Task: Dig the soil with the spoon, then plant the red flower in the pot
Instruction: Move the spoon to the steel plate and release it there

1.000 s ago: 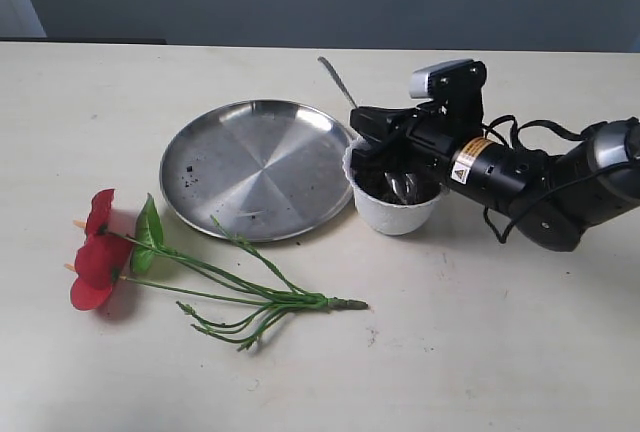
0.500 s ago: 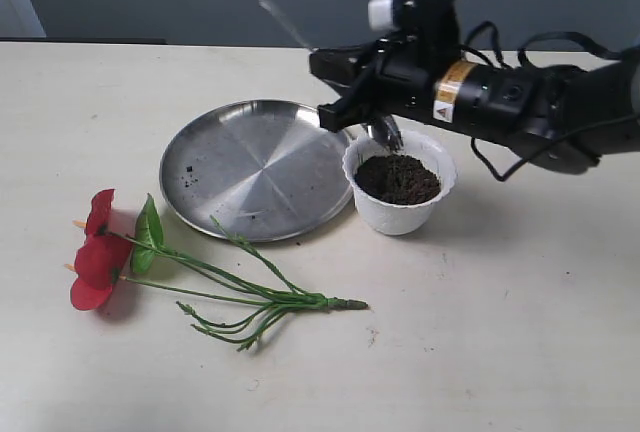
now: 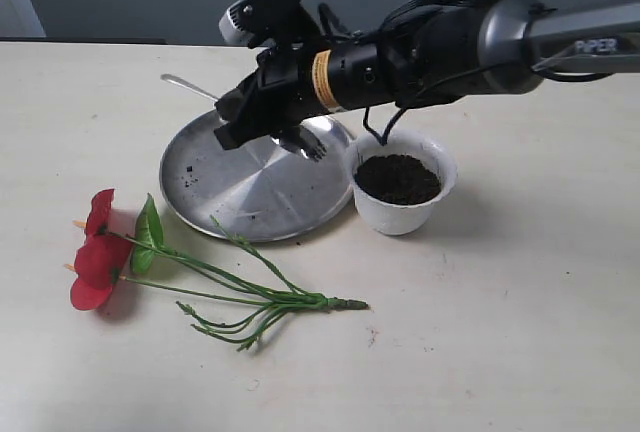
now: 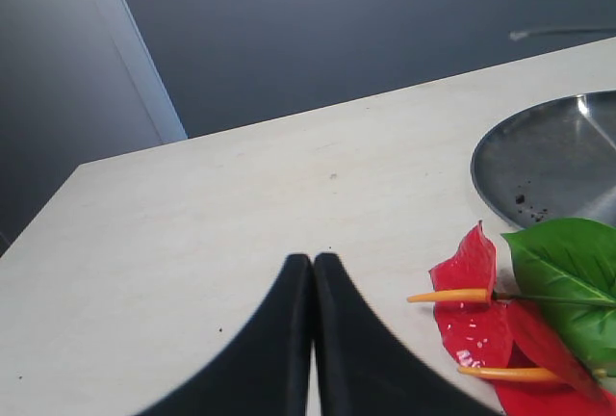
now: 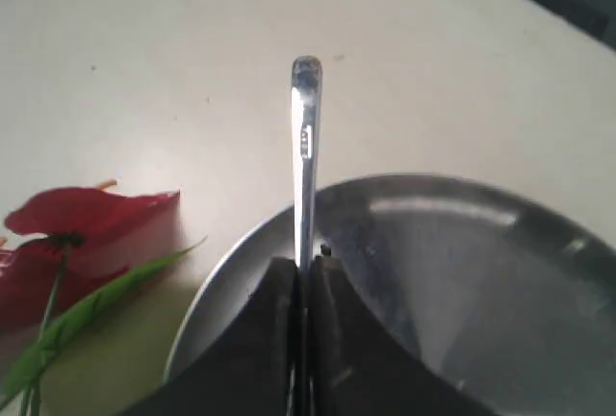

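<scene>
Right now the right gripper [image 3: 240, 117] has its jaws pinched almost together on the spoon [image 3: 190, 86], clamping the thin handle partway along. The spoon's long axis runs across the exterior view. Its oval bowl points back toward the pot [image 3: 400, 214], and the handle tip sticks out leftward past the far rim of the steel plate [image 3: 215, 187]. The bowl hangs above the plate's right part, clear of the metal, with the pot just beside it to the right. That is the relation that matters: any tipping would, I judge, drop its load onto the plate rather than the table [image 3: 500, 332]. Whether the bowl carries any earth is too small to tell. The soil [image 3: 397, 178] sits dark and crumbly inside the white scalloped pot, filling it close to the rim. The red flower [image 3: 100, 252] lies flat on the table in front of the plate, blooms to the left and joined stems trailing right. The left gripper [image 4: 313, 281], jaws pressed together on nothing, sits close to the blooms and is the nearer arm for planting
</scene>
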Robot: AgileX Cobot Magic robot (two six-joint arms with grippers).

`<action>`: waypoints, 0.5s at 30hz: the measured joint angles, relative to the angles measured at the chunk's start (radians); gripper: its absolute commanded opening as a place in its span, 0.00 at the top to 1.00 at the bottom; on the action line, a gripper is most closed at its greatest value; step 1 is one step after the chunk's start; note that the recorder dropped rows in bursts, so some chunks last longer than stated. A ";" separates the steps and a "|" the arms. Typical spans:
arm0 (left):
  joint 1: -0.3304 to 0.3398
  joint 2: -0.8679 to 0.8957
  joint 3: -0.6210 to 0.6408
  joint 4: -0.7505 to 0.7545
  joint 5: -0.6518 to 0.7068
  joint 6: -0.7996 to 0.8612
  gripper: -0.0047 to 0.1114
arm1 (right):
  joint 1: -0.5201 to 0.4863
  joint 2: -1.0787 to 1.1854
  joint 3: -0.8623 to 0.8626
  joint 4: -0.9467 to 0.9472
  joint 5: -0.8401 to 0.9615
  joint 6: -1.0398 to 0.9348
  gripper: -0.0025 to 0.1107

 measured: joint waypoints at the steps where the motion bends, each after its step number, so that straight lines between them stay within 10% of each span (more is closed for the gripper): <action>1: 0.000 0.000 0.000 0.000 0.000 0.000 0.96 | 0.000 0.024 -0.024 -0.057 0.000 0.076 0.98; 15: 0.000 0.000 0.000 0.000 0.000 0.000 0.96 | 0.008 0.158 -0.095 -0.154 0.026 0.287 0.98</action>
